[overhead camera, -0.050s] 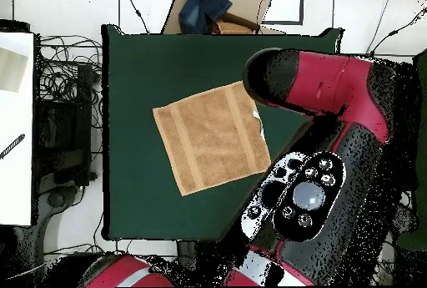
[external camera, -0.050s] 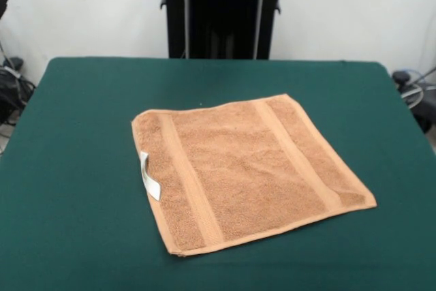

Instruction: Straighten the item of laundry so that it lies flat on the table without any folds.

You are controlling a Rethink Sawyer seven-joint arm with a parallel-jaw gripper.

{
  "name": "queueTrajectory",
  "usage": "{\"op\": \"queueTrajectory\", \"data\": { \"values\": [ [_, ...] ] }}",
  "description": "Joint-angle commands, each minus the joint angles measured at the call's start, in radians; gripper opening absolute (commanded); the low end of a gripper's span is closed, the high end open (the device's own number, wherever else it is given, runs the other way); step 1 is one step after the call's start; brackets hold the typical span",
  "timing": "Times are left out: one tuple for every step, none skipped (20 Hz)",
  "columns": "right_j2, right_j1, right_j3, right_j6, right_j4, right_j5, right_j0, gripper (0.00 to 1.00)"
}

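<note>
Towel (external camera, -0.050s: 246, 172) flat mid-tabletop (external camera, -0.050s: 82, 134), loop tag (external camera, -0.050s: 150, 177) clear only from front; overhead adds arm (overhead camera, -0.050s: 334, 84); gripper unseen, state unknown.

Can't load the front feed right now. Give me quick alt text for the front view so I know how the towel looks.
An orange-tan towel lies spread flat, with no visible folds, near the middle of the dark green table, turned at an angle to the table's edges. Two woven bands run across it, and a white loop tag sticks out from its left edge. The tool is not visible.
</note>
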Motion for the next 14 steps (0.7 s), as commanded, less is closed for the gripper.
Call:
{"op": "queueTrajectory", "data": {
  "values": [
    [0.164,0.006,0.159,-0.220,-0.054,-0.052,-0.018,1.00],
    [0.160,0.011,0.155,-0.206,-0.058,-0.050,-0.013,1.00],
    [0.152,0.013,0.157,-0.185,-0.061,-0.046,-0.004,1.00],
    [0.145,0.016,0.158,-0.159,-0.059,-0.037,0.006,1.00],
    [0.137,0.017,0.164,-0.127,-0.053,-0.019,0.017,1.00],
    [0.131,0.018,0.168,-0.095,-0.041,0.010,0.027,1.00],
    [0.127,0.018,0.172,-0.077,-0.035,0.023,0.035,1.00],
    [0.121,0.022,0.170,-0.062,-0.035,0.030,0.044,1.00],
    [0.116,0.023,0.172,-0.050,-0.034,0.031,0.051,1.00],
    [0.112,0.028,0.170,-0.037,-0.033,0.034,0.057,1.00],
    [0.110,0.028,0.174,-0.029,-0.033,0.027,0.061,1.00],
    [0.106,0.032,0.172,-0.021,-0.035,0.027,0.066,1.00],
    [0.102,0.032,0.174,-0.018,-0.038,0.020,0.069,1.00],
    [0.099,0.034,0.174,-0.010,-0.036,0.027,0.073,1.00]
  ]
}}
